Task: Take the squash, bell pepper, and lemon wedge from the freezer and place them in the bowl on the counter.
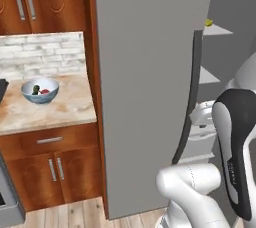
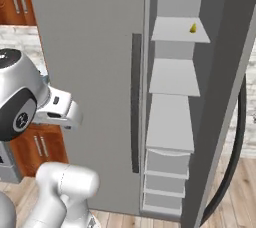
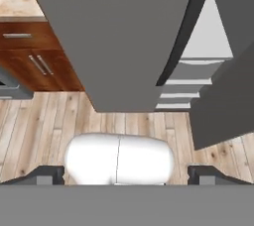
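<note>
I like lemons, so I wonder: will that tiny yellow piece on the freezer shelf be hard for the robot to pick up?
Probably a bit tricky. The tiny bright yellow lemon wedge looks far smaller than the pale grey shelf it sits on, so it is likely light and could skid if nudged. Its chunky shape probably won't roll. The open fingers would have to close a long way.
</note>
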